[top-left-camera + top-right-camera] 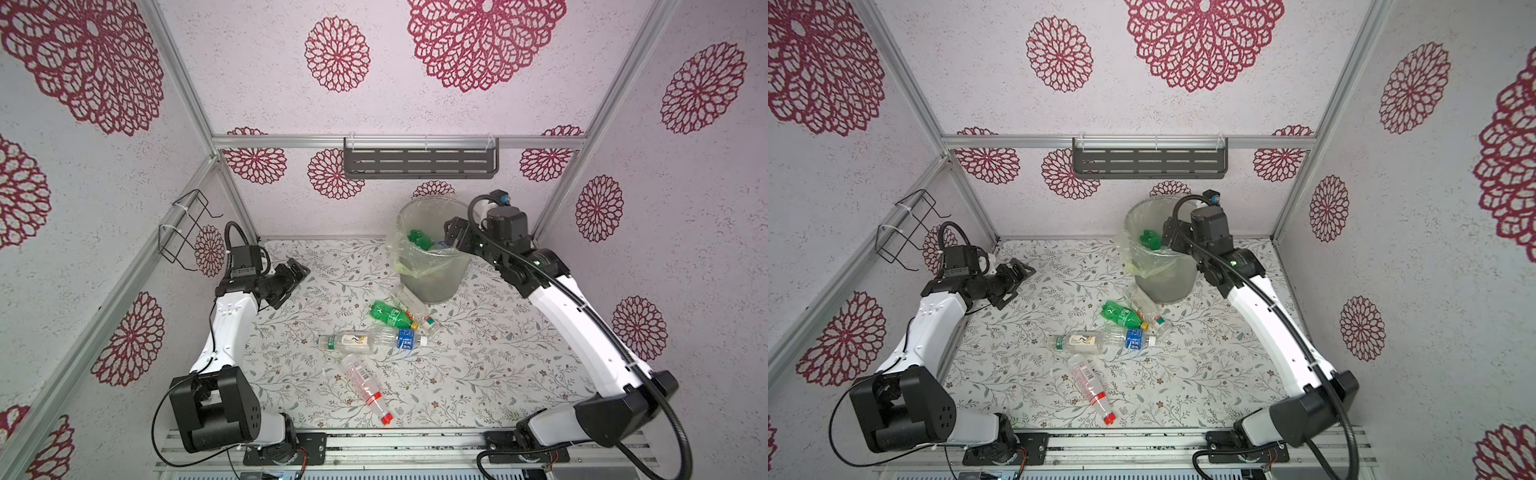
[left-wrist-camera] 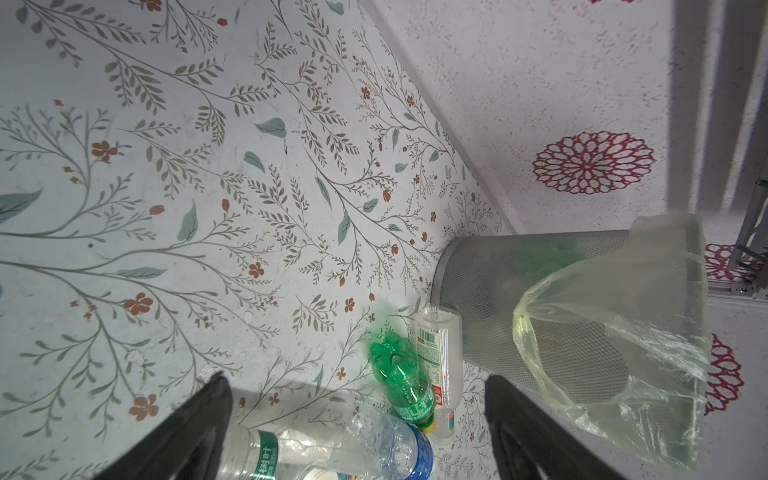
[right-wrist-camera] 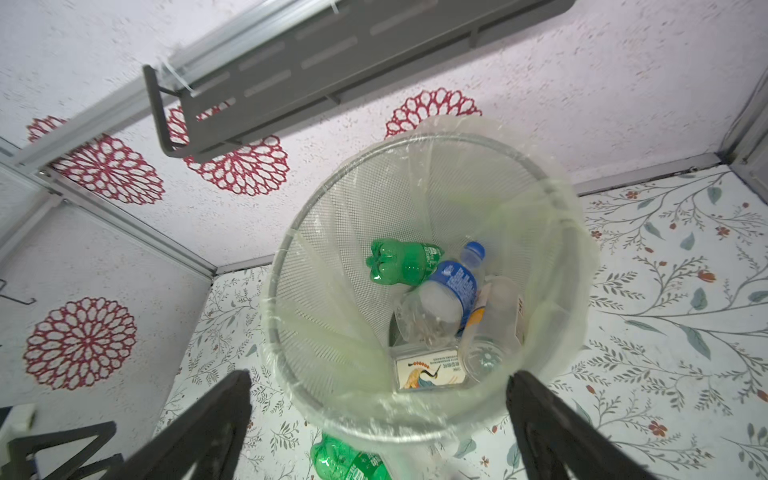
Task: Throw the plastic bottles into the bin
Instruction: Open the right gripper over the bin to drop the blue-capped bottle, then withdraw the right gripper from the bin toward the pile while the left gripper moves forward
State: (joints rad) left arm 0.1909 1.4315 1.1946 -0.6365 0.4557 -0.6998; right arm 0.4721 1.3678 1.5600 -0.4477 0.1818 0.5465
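The floral tabletop (image 1: pixel 498 374) carries the bin (image 1: pixel 432 286) and five loose plastic bottles (image 1: pixel 390 314).

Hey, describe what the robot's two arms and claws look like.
The left arm and right arm have white shells with black joint housings. The left claw and right claw are black, with angular fingers. A black ribbed hose runs along the right arm; small green lights glow near its wrist.

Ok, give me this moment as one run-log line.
right end effector: open, empty, over bin | left end effector: open, empty, above table | in bin: green bottle, blue-label bottle | on table: five bottles remaining
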